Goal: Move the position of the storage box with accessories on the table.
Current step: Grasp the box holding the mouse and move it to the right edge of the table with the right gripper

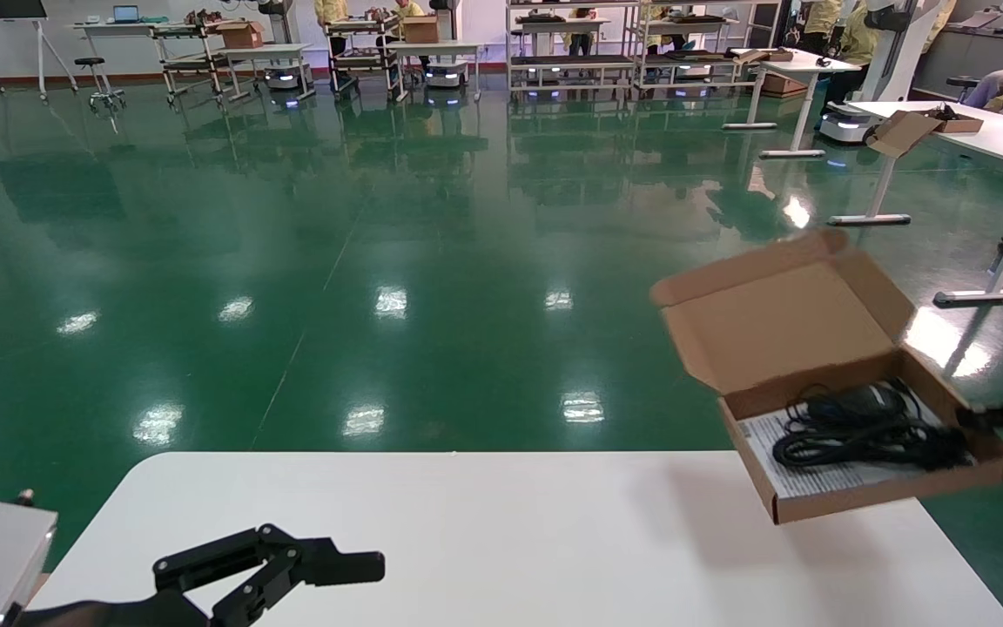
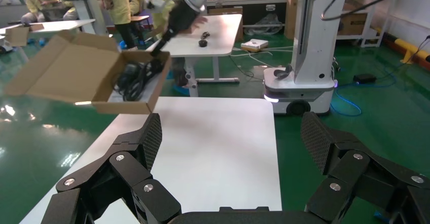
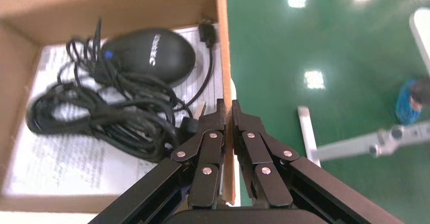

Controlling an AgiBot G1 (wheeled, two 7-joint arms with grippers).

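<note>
The storage box (image 1: 850,496), brown cardboard with its lid (image 1: 780,318) standing open, hangs tilted in the air above the far right corner of the white table (image 1: 501,522). Inside lie the accessories: a black mouse (image 3: 149,55), coiled black cable (image 3: 111,117) and a printed white sheet (image 3: 61,168). My right gripper (image 3: 227,107) is shut on the box's right side wall (image 3: 223,57), one finger inside and one outside. In the head view this right gripper (image 1: 980,420) reaches in from the right edge. My left gripper (image 1: 327,566) is open high over the table's near left, holding nothing.
Green glossy floor lies beyond the table's far edge. Another white desk (image 1: 989,131) with a cardboard box stands at the back right, and a white robot base (image 2: 304,82) stands past the table's right end. Racks and people are far behind.
</note>
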